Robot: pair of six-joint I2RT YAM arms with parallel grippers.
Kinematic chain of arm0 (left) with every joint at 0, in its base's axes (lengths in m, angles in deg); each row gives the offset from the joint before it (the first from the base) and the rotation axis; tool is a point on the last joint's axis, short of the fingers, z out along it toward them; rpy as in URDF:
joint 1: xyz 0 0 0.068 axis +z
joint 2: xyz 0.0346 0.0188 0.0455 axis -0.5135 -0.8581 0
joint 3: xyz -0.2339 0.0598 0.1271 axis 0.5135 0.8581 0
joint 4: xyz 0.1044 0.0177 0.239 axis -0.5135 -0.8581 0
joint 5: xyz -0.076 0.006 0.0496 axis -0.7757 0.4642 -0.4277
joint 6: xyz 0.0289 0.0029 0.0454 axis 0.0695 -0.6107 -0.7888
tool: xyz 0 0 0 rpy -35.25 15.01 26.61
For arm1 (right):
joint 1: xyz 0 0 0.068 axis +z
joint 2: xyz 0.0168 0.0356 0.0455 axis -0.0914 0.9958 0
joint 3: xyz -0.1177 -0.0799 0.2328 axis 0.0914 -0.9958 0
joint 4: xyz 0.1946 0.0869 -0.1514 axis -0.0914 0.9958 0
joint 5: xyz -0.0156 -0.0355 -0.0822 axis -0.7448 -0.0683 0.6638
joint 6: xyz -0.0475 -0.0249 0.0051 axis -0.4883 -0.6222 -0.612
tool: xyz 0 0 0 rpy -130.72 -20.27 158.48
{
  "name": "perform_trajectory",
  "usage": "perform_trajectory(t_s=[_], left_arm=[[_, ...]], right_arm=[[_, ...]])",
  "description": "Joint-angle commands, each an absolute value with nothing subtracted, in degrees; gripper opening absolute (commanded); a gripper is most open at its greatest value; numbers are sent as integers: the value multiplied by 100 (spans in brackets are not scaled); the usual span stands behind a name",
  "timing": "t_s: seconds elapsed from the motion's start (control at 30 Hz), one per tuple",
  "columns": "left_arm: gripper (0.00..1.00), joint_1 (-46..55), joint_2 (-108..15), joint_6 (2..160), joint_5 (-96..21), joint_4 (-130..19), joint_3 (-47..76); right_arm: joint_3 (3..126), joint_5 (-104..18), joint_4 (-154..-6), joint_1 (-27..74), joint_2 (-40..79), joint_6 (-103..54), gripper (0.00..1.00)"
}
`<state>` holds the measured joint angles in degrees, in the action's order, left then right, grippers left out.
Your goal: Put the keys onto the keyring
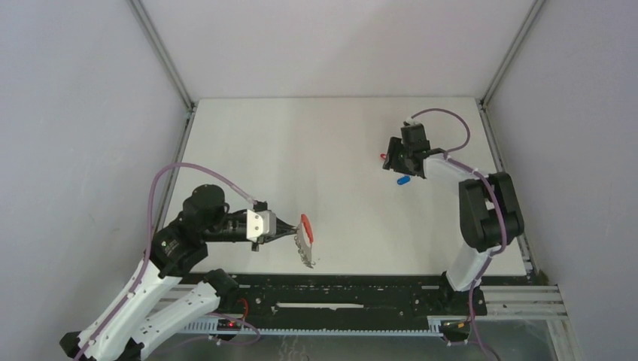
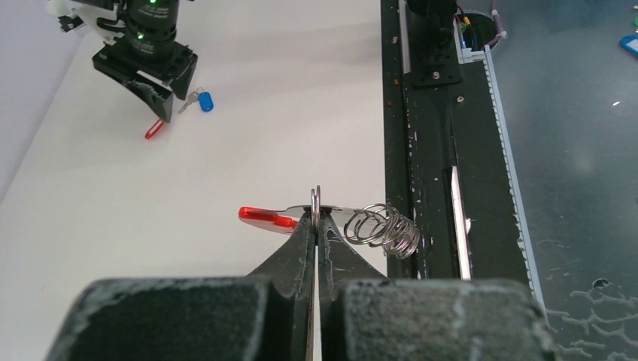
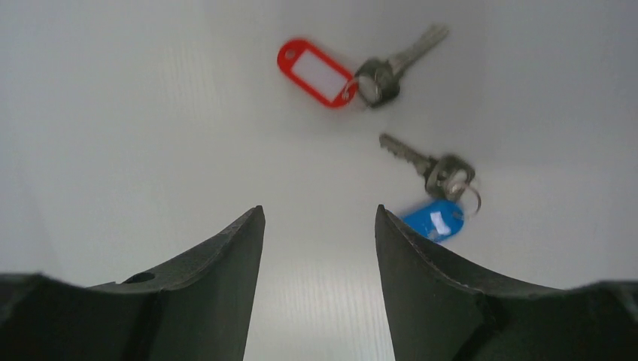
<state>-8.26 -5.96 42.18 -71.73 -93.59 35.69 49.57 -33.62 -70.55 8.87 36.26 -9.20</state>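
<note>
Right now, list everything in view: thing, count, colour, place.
table: one, white, fills the enclosure floor.
mounting rail: one, black, along the table's near edge.
red-tagged key: one, silver with red tag, far right of the table.
blue-tagged key: one, silver with blue tag, beside the red-tagged key, not touching it.
keyring: one, red band with silver rings, near left, gripped.
left end effector: one, black, shut on the keyring.
right end effector: one, black, open, close by both keys.

White shells and black joints make up the left arm [image 1: 180, 247] and right arm [image 1: 487, 212]; purple cables [image 1: 180, 165] loop along each. The right gripper [image 3: 320, 226] has black, tapered, faintly scuffed fingers [image 3: 444, 286].
</note>
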Motion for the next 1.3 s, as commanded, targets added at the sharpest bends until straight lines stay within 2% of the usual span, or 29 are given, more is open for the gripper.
perform_trajectory(t_s=[0.0, 0.17, 0.43, 1.1, 1.27], left_arm=[[0, -846, -640, 4387, -7338, -9098, 3461], [0, -845, -653, 4385, -7342, -9101, 3447], [0, -842, -634, 4312, -7309, -9146, 3409], [0, -841, -551, 4087, -7214, -9234, 3384], [0, -846, -568, 4020, -7178, -9269, 3331]], right_arm=[[5826, -2910, -7223, 888, 4175, -1034, 64], [6588, -2250, -6837, 996, 4855, -1390, 61], [7286, -2236, -6172, 1005, 5481, -1324, 54], [7452, -2418, -5811, 961, 5736, -1009, 37], [7505, -2402, -5751, 952, 5795, -947, 27]])
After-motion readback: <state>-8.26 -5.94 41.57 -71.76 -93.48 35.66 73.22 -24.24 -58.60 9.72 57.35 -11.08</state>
